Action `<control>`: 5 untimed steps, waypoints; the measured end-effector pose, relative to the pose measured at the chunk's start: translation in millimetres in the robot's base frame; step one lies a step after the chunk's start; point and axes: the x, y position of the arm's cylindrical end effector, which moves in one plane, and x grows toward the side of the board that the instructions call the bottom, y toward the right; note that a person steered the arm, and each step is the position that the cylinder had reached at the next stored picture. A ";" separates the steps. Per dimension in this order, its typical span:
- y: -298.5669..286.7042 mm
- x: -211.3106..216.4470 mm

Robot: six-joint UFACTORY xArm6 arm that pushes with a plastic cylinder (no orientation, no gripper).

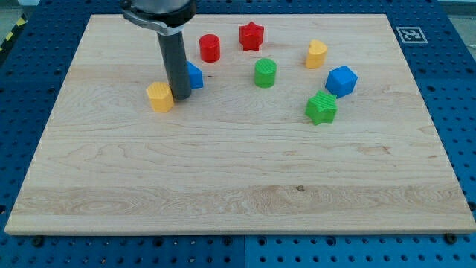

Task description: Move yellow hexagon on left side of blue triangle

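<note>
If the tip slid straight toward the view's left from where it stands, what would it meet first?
My tip would meet the yellow hexagon first, apparently almost touching it. The blue triangle lies behind the rod.

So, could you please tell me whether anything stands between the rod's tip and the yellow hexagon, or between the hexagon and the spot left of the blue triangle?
Nothing visible does. My tip sits right beside the yellow hexagon, on its right, with the blue triangle partly hidden behind the rod. The hexagon already lies to the view's lower left of the triangle.
</note>
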 end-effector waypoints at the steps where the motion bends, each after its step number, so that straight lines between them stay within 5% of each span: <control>1: 12.5 5.0; 3: 10.2 40.3; 5: -38.8 30.2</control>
